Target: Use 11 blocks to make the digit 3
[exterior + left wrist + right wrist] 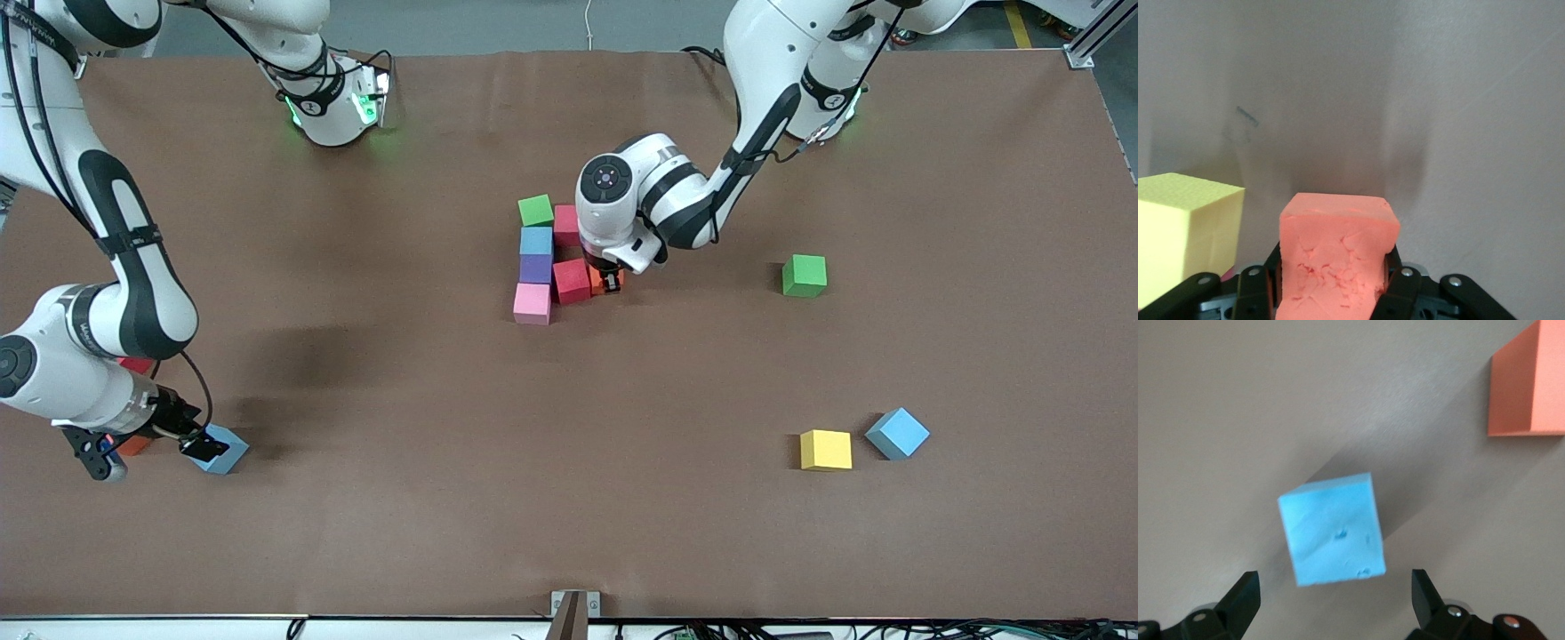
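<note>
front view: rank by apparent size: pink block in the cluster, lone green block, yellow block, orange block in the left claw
1-3. Pink block, lone green block and yellow block look about equal; no ranking.
4. Orange block, smallest only because the shut left claw and arm hide most of it.

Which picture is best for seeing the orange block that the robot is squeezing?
The left wrist view: the orange block fills its middle, clamped in the left gripper, with its cracked foam face plain. In the front view only a sliver of it peeks from under the arm, beside a red block. The right wrist view shows another orange block, not this one.
</note>
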Controlling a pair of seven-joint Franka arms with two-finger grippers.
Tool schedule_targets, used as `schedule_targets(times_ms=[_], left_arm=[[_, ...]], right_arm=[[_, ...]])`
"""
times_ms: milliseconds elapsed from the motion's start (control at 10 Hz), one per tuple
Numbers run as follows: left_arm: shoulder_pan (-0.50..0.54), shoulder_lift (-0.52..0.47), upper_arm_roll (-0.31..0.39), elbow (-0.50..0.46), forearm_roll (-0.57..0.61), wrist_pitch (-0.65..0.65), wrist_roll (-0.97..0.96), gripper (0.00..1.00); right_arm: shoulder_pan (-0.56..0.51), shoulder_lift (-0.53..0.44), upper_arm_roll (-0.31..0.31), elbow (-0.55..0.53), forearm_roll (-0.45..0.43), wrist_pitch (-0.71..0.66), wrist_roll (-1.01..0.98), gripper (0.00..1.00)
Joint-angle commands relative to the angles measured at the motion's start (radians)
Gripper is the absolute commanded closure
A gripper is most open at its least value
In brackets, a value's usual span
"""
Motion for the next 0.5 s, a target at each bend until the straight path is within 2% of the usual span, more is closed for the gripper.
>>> schedule_targets(times_ms=[0, 399], left_arm=[[-0.007, 0.002, 0.006, -0.004, 0.066, 0.018, -0.077, 0.71], [-0.033, 0.008, 0.006, -0.001, 0.079, 0.027, -0.118, 0.71]], right_arm=[[0.032, 0.057, -0.023, 0.075, -0.035, -0.006, 0.016, 0.0], [0.038, 0.086, -0.043, 0.087, -0.041, -0.003, 0.01, 0.02]])
